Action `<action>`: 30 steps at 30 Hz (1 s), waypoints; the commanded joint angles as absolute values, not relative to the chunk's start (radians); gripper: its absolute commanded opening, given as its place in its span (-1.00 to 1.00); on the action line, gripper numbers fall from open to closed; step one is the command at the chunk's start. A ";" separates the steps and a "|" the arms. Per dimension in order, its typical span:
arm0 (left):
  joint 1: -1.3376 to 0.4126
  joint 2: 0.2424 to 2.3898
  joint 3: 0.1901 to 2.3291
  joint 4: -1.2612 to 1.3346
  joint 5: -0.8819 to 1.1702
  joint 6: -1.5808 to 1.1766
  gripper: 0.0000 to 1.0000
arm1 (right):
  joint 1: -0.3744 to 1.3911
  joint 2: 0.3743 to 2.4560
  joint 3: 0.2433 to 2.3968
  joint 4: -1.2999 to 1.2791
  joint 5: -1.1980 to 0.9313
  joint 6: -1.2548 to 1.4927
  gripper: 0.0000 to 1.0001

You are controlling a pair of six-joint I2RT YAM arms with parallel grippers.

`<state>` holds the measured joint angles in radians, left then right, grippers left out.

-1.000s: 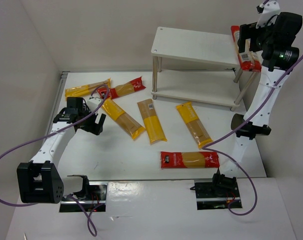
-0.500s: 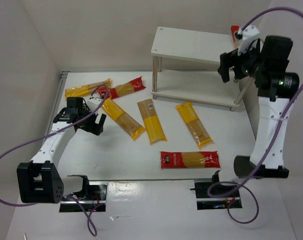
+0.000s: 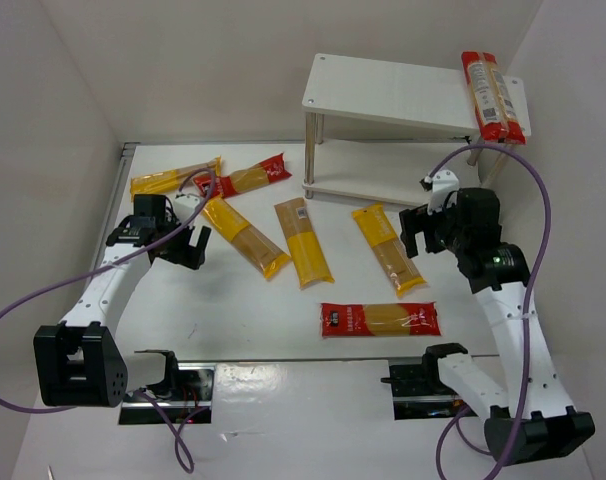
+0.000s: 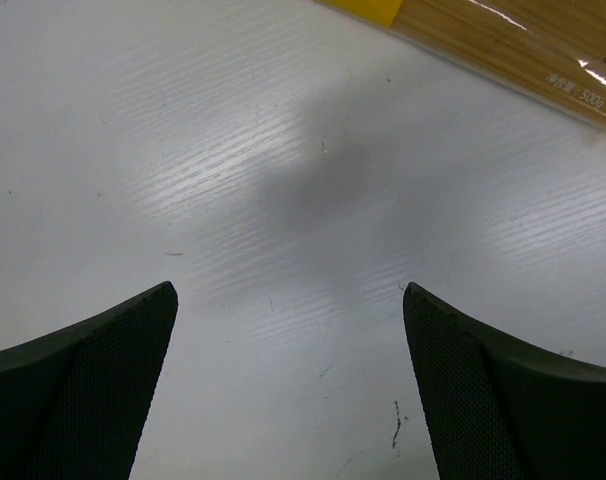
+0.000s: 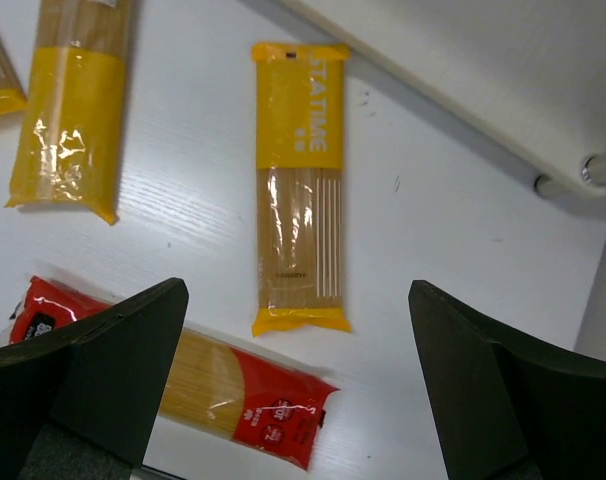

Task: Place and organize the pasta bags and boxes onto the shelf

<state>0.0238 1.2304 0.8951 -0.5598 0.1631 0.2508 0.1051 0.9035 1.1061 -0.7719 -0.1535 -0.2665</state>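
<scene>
A: In front of the shelf [image 3: 383, 92], what is the table [image 3: 283, 330] carrying?

B: Six packets are lying flat and scattered there, none overlapping enough to be pinning another. The shelf is standing at the far right, and red pasta [image 3: 493, 85] is lying across the right end of its top board. I am guessing it is sitting at the edge to leave the rest of the board free. I am not managing to tell whether that is one packet or two.

A: And the arms?

B: The right gripper [image 3: 416, 235] is hanging just in front of the shelf's lower board, jaws spread wide and gripping nothing. Its camera is looking down on a yellow packet [image 5: 296, 190] lying lengthwise between the fingers, so I am judging that one the likely next pick. The left gripper [image 3: 193, 250] is hovering well to the shelf's left, jaws likewise apart and empty. Bare table is showing beneath it, and a long stretch of a yellow packet is showing at the top right of its view.

A: The rest?

B: A red packet [image 3: 380, 319] is lying crosswise, further out from the shelf than the yellow one. The other four are fanning out to the shelf's left, each angled differently, so each is needing its own approach.
</scene>
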 commanded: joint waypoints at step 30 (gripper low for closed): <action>0.304 1.043 0.920 -0.520 0.275 0.141 1.00 | -0.140 0.900 0.913 -0.575 -0.133 -0.155 0.99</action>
<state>0.2996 1.0435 0.8951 -0.5461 0.2428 0.1287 -0.1356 0.8932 0.9104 -0.6285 -0.1280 -0.1608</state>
